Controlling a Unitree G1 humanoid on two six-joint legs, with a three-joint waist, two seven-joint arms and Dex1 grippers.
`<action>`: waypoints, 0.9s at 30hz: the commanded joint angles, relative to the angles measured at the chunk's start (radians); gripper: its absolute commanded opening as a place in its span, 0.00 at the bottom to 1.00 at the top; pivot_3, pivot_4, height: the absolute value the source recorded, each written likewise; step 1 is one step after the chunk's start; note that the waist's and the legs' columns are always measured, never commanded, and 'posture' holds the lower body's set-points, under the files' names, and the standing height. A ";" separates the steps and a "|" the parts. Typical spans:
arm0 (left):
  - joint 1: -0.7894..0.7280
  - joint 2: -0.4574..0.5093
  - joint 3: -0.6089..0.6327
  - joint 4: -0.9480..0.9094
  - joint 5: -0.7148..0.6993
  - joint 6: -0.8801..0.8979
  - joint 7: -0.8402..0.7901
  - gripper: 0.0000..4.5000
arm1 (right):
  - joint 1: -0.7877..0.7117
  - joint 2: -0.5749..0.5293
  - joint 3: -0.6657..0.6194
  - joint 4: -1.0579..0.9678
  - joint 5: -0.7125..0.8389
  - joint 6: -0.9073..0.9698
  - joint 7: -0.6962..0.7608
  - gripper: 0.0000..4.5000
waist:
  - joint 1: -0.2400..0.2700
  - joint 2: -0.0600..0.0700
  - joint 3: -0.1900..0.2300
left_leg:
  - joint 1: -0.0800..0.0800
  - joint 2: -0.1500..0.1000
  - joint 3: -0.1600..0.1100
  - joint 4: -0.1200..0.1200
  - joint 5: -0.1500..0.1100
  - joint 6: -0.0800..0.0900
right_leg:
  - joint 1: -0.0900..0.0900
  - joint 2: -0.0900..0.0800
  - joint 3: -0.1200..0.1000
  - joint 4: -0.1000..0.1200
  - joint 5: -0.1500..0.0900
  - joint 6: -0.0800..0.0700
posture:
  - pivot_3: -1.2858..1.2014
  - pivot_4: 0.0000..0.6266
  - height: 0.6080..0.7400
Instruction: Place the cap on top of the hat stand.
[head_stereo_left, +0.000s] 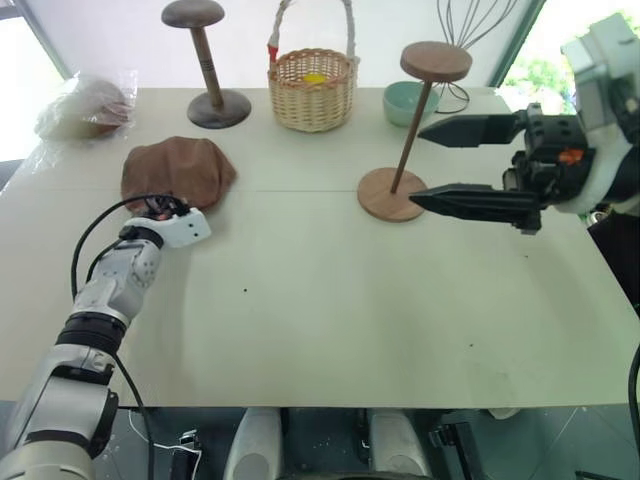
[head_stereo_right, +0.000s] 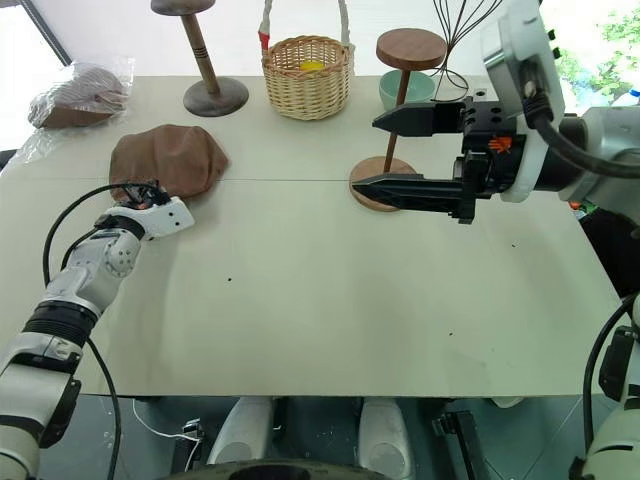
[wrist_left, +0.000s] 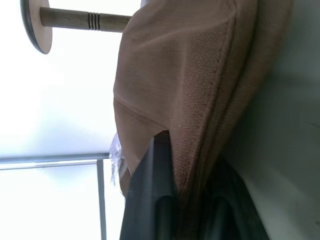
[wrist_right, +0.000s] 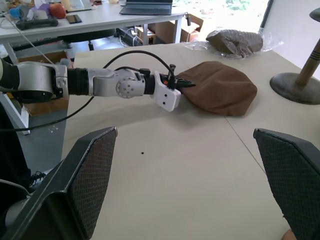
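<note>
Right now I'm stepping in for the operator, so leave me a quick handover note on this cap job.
Left gripper: shut on the near edge of the cap, which lies flat on the table.
Right gripper: open, holding nothing, hovering near the hat stand.
Hat stand: upright on the robot's right side, top disc bare.
Done: cap gripped.
Left: lift the cap, carry it across, set it on the disc.

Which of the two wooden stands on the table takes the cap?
Start at the wicker basket at the table's far edge. The hat stand is to its right, nearer the robot, beside the right gripper. Its stem is thin and plain; the other stand, left of the basket, is thicker-stemmed.
</note>
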 joint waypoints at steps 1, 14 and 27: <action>-0.026 0.032 0.030 -0.035 -0.020 -0.001 0.012 0.01 | -0.037 -0.005 -0.029 0.022 0.022 0.015 -0.015 1.00 | 0.000 0.000 0.000 | 0.000 0.000 0.000 0.000 0.000 0.000 | 0.000 0.000 0.000 0.000 0.000 0.000 | 0.52 0.24 0.91; -0.194 0.157 0.136 -0.205 -0.194 -0.177 -0.094 0.01 | -0.005 -0.112 -0.086 0.045 -0.076 -0.052 0.047 1.00 | 0.003 -0.001 0.000 | -0.001 0.000 0.000 0.000 0.000 0.000 | 0.000 0.000 0.000 -0.001 0.000 0.000 | 0.52 0.24 0.91; -0.639 -0.066 0.077 -0.128 -0.344 -0.477 -0.237 0.01 | -0.009 -0.245 -0.150 0.260 -0.239 -0.138 0.110 1.00 | 0.002 -0.001 0.000 | -0.002 0.000 0.001 0.006 0.000 0.000 | 0.002 0.000 0.001 0.000 0.000 0.001 | 0.52 0.24 0.91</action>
